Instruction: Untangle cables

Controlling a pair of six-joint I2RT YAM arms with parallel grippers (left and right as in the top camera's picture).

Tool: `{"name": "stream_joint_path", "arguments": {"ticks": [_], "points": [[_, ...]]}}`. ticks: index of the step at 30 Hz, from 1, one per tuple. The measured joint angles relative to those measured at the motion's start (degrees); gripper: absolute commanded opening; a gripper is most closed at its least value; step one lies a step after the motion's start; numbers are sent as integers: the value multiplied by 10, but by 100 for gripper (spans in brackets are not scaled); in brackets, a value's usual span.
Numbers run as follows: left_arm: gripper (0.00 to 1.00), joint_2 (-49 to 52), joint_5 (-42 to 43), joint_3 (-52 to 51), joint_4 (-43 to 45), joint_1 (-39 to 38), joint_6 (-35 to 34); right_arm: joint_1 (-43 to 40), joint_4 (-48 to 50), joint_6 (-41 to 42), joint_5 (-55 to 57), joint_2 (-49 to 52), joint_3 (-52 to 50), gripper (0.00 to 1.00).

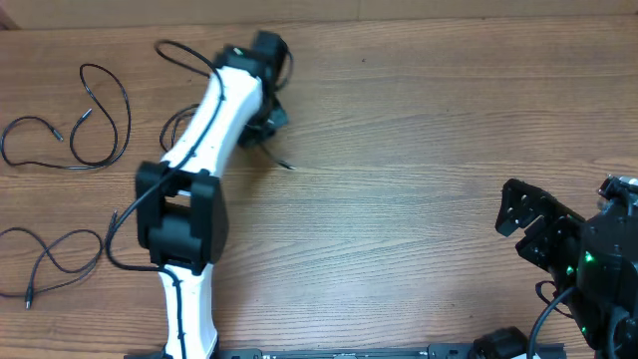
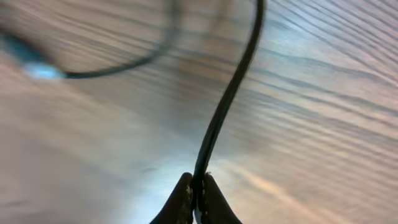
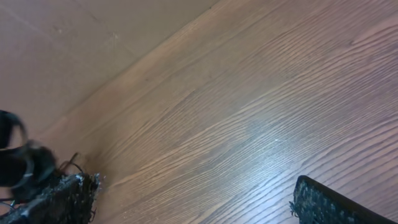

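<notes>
Over the wooden tabletop [image 1: 399,199], our left jaws (fully closed) pinch a thin black cable [image 2: 222,106]; right jaws gape empty.

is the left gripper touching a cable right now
Touching. The left wrist view shows the left gripper pinched shut on a thin black cable, which runs up from between its fingertips.

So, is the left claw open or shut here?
Shut. In the wrist view the left claw has its fingertips pressed together on a thin black cable.
</notes>
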Motion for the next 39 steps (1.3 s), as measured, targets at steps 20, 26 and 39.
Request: {"name": "stream_joint_path", "arguments": {"ticks": [20, 26, 39], "points": [[4, -3, -183, 74, -83, 96, 71, 0, 0, 0, -13, 0, 0, 100], [4, -3, -100, 74, -36, 102, 141, 0, 0, 0, -15, 0, 0, 100], [8, -3, 144, 74, -5, 42, 452, 0, 1, 0, -15, 0, 0, 100]]}}
